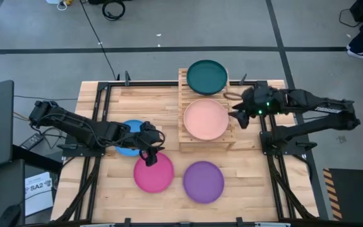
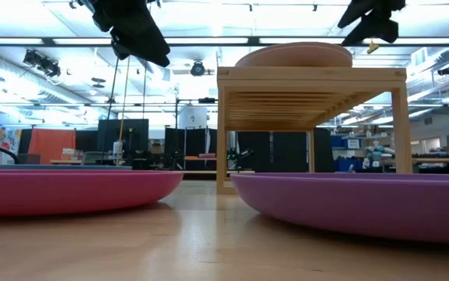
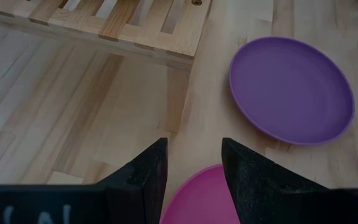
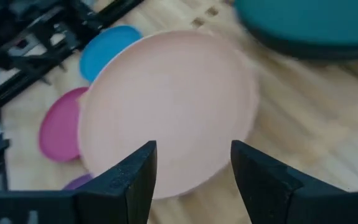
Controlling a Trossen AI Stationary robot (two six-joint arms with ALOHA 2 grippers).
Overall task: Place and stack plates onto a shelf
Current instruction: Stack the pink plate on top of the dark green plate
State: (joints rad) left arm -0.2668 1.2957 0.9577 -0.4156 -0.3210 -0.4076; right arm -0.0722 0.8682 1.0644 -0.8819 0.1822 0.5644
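Note:
The wooden shelf (image 1: 184, 135) stands at the table's middle far side. A salmon pink plate (image 1: 206, 119) lies flat on its near tier and a teal plate (image 1: 207, 76) on its far tier. On the tabletop lie a magenta plate (image 1: 154, 171), a purple plate (image 1: 203, 181) and a blue plate (image 1: 130, 137) partly under my left arm. My left gripper (image 3: 194, 146) hangs open above the magenta plate's far edge (image 3: 197, 193), clear of it. My right gripper (image 4: 194, 149) is open, raised just off the pink plate's right rim (image 4: 166, 112), nothing between its fingers.
Black frame rails run along the table's left side (image 1: 96, 135) and right side (image 1: 271, 148). Bare wood (image 1: 168, 101) lies left of the shelf. In the low view the magenta plate (image 2: 68, 191) and purple plate (image 2: 365, 203) fill the foreground before the shelf's legs (image 2: 224, 133).

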